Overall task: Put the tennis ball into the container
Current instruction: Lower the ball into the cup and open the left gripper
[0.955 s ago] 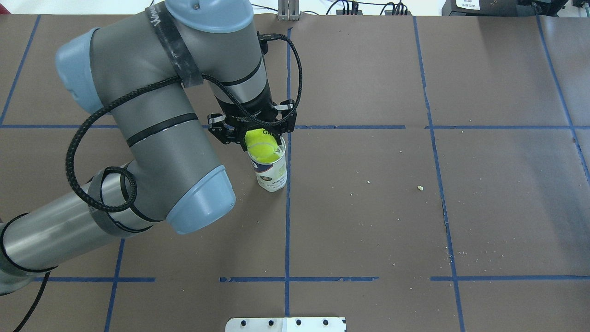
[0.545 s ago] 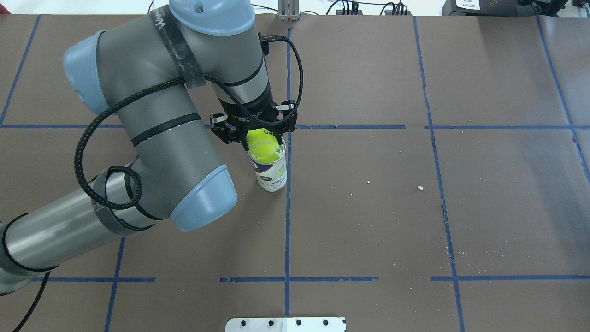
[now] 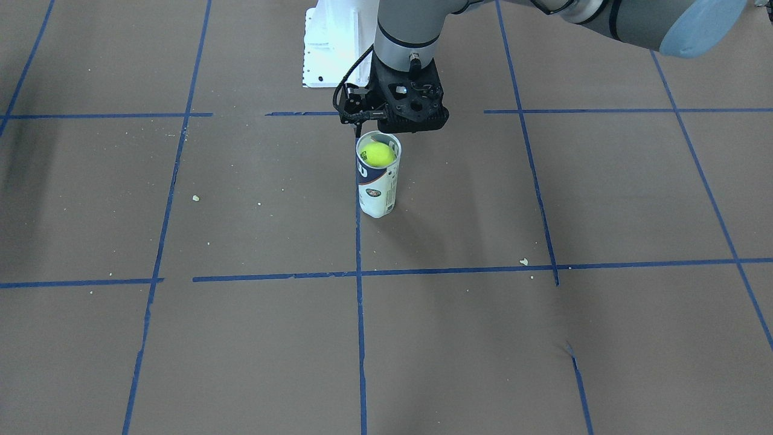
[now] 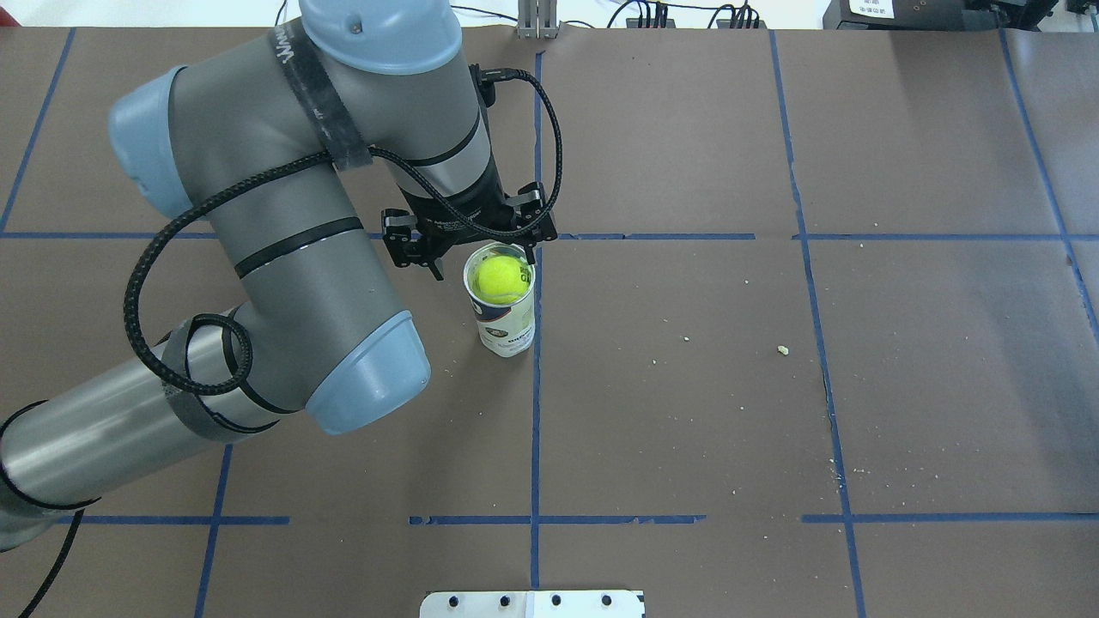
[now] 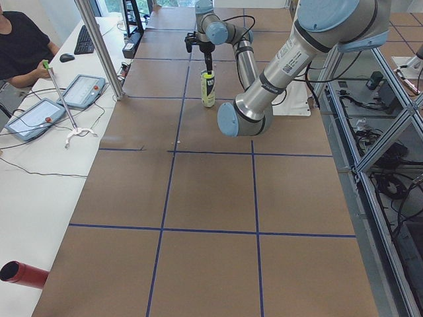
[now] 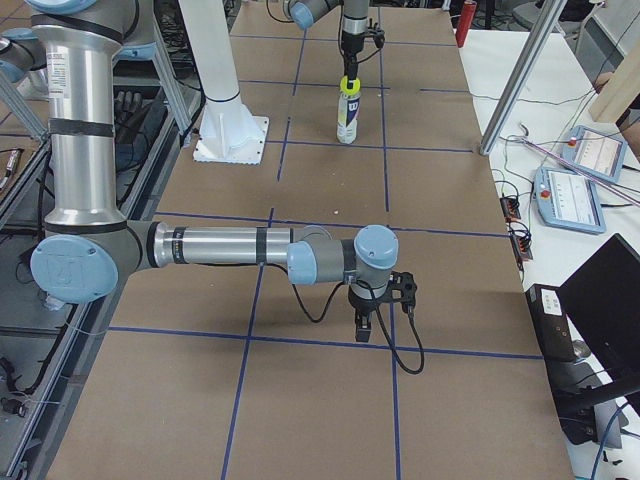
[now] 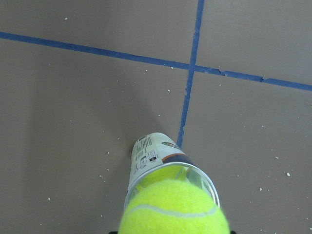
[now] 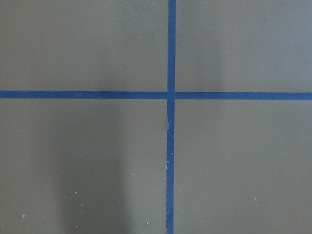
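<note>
The whitish container (image 4: pixel 505 324) with its navy band stands upright on the brown table by a blue tape cross. The yellow-green tennis ball (image 4: pixel 502 279) rests in its open mouth, and the front-facing view shows the tennis ball (image 3: pixel 377 154) inside the rim of the container (image 3: pixel 377 187). My left gripper (image 4: pixel 482 257) hovers just above the rim, open, its fingers spread to either side and off the ball. The left wrist view looks down on the ball (image 7: pixel 173 209) atop the can (image 7: pixel 158 158). My right gripper (image 6: pixel 376 322) hangs low over the table far away; it is open.
The white pedestal base (image 3: pixel 332 42) stands behind the can on the robot's side. Small crumbs (image 4: pixel 782 349) dot the brown paper. A metal pole (image 5: pixel 99 46), tablets (image 5: pixel 82 89) and an operator (image 5: pixel 23 49) are at the far side table; a red cylinder (image 5: pixel 23 274) lies there too.
The left gripper has opened. The ball, held at the rim before, now sits lower in the can's mouth.
</note>
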`<action>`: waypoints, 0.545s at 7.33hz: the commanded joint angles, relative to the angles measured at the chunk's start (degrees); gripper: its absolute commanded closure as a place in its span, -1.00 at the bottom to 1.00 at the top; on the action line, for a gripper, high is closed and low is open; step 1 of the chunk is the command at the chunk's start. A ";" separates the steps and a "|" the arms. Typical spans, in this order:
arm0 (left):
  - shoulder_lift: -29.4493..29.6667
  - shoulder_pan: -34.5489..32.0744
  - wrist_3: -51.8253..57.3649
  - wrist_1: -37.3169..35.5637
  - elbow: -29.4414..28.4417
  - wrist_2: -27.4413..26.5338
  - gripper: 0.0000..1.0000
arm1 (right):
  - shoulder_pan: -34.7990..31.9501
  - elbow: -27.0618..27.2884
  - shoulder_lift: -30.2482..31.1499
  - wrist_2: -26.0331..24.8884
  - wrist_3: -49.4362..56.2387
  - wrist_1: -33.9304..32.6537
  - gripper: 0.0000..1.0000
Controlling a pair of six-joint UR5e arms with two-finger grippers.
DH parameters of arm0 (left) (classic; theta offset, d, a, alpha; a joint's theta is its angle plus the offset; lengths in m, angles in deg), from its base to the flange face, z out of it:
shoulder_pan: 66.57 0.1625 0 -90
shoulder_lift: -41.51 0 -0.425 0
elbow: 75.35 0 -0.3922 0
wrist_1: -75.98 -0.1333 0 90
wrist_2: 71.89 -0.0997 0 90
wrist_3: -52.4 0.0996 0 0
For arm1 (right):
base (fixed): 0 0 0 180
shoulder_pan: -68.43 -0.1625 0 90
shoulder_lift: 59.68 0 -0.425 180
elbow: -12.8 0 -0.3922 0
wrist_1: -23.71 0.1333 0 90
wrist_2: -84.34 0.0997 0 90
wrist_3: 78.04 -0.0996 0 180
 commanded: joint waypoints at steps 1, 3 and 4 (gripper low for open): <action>-0.38 -0.12 0.08 0.08 1.71 -0.17 -1.00 | 0.00 0.00 0.00 0.00 0.00 0.00 -1.00; -8.07 -1.61 0.95 0.34 12.82 -0.17 -1.00 | 0.00 0.00 0.00 0.00 0.00 0.00 -1.00; -11.51 -5.19 9.92 1.30 14.62 -0.08 -1.00 | 0.00 0.00 0.00 0.00 0.00 0.00 -1.00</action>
